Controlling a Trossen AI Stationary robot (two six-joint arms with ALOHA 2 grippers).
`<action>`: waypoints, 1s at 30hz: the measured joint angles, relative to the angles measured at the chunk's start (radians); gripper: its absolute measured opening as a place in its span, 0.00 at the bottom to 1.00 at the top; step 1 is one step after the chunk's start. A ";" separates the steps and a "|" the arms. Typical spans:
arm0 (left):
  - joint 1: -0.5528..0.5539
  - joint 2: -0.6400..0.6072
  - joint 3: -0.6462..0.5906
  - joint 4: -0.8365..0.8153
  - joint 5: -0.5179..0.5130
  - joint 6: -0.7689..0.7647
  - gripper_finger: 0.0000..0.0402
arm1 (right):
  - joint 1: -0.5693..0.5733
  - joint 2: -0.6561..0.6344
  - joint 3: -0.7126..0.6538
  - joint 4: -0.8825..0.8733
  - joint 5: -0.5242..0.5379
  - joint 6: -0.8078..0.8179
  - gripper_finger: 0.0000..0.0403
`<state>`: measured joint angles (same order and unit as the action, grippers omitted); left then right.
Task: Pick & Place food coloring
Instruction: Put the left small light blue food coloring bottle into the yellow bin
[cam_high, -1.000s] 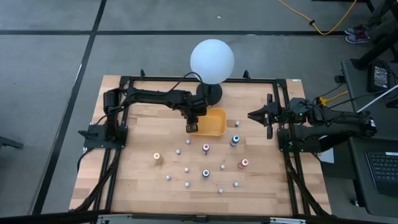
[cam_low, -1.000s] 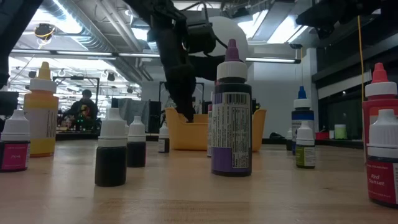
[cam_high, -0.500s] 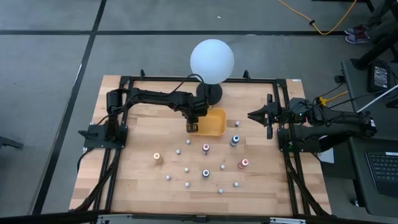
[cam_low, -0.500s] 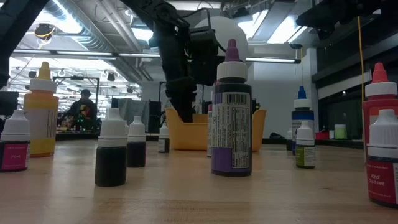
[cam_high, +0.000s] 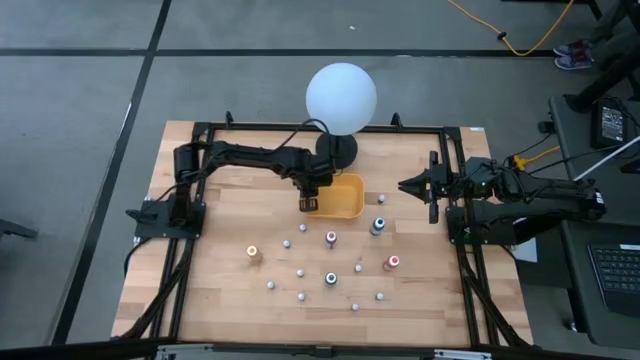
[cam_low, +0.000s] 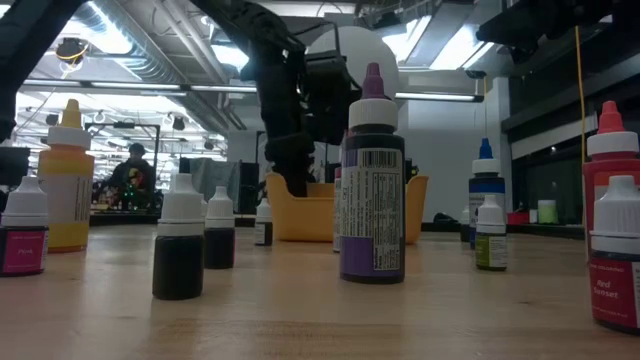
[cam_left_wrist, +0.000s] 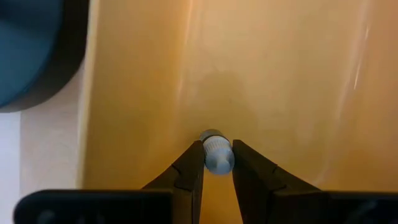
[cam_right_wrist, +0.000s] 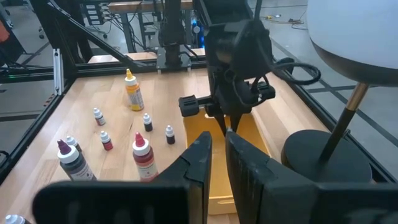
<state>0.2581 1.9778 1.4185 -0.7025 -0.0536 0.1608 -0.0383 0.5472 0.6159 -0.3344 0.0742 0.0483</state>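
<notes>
Placing is underway: left gripper (cam_left_wrist: 217, 163) is clutching 1 small bottle (cam_left_wrist: 216, 152) over the yellow tray (cam_left_wrist: 298, 74), needing release next.

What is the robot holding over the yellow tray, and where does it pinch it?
The left gripper pinches a tiny whitish-grey-capped bottle by its cap. The right gripper holds nothing.

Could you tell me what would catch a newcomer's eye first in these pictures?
Probably the big white globe at the table's far edge, with the yellow tray just in front of it. The left gripper holds a small white-capped bottle over that tray, while many tiny bottles dot the table nearer the camera.
</notes>
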 joint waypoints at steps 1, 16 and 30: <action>0.000 0.003 0.000 -0.002 0.000 0.000 0.16 | 0.000 0.000 0.000 0.000 0.000 0.000 0.13; 0.000 0.010 0.000 -0.003 -0.042 0.010 0.17 | 0.000 0.000 0.000 0.000 0.000 0.003 0.13; -0.001 0.010 0.000 -0.003 -0.079 0.010 0.26 | 0.000 0.000 0.000 0.000 0.000 0.003 0.13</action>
<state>0.2574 1.9877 1.4185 -0.7058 -0.1327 0.1704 -0.0383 0.5472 0.6155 -0.3344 0.0746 0.0513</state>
